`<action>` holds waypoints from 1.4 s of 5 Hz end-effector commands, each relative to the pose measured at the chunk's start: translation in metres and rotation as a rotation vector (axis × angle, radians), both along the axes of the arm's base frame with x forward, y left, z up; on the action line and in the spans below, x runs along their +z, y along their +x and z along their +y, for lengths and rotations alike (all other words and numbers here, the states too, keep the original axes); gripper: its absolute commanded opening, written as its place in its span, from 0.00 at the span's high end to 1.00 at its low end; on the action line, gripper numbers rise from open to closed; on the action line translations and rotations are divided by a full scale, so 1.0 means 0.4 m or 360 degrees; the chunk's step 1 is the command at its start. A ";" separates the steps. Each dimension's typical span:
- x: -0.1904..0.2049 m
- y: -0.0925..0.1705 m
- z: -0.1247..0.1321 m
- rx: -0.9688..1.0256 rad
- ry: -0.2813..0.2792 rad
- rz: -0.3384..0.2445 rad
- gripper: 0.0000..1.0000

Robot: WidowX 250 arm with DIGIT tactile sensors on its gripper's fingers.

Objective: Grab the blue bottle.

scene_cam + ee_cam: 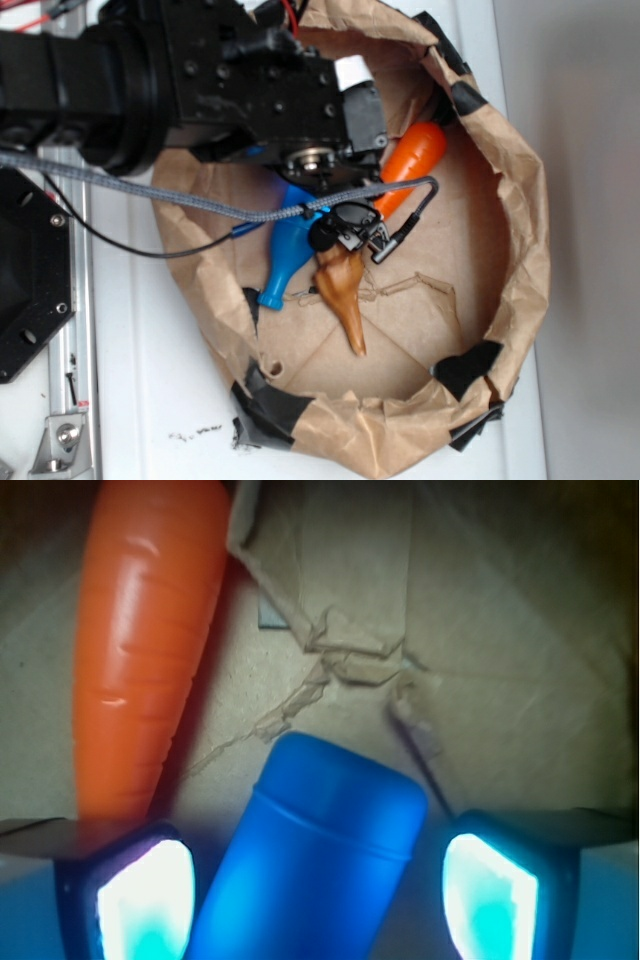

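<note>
Claw (pixel 318 900) is spread wide, one glowing pad (pixel 145 900) on each side of the blue bottle (pixel 315 850), and neither pad looks like it's touching the plastic, so nothing's gripped yet as far as I can tell. Wrist view shows the bottle's fat end poking up between the pads, slightly tilted, so the straddle looks deliberate: it's lined up across the widest part of the body, probably because that gives the most to bite on.

From the exterior view the bottle lies on the floor of a crumpled brown paper bag (pixel 520 250) that sits on the white table (pixel 140 400), narrow neck pointing toward the bottom left, body tucked under the arm. Orange carrot (pixel 140 650) lies just left of the bottle in the wrist view, close enough that the left pad could clip it. Brown seashell (pixel 342 290) sits right beside the neck. My guess is it's about to squeeze.
</note>
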State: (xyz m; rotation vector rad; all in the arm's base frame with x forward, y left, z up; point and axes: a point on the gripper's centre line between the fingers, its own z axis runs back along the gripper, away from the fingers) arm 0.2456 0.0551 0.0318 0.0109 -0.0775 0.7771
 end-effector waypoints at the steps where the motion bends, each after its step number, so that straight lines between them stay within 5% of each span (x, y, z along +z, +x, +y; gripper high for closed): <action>1: -0.040 -0.044 -0.007 -0.0058 -0.0048 -0.0055 0.00; 2: -0.046 -0.021 -0.019 -0.0154 0.0007 -0.0117 1.00; 3: 0.045 0.025 -0.007 -0.0381 0.0046 -0.0278 1.00; 4: 0.175 0.074 -0.022 -0.0441 0.0009 -0.0601 1.00; 5: 0.283 0.112 -0.060 -0.0510 0.0053 -0.0250 1.00; 6: 0.400 0.114 -0.057 -0.0534 -0.0032 -0.0024 1.00; 7: 0.398 0.120 -0.048 -0.0544 -0.0015 -0.0032 1.00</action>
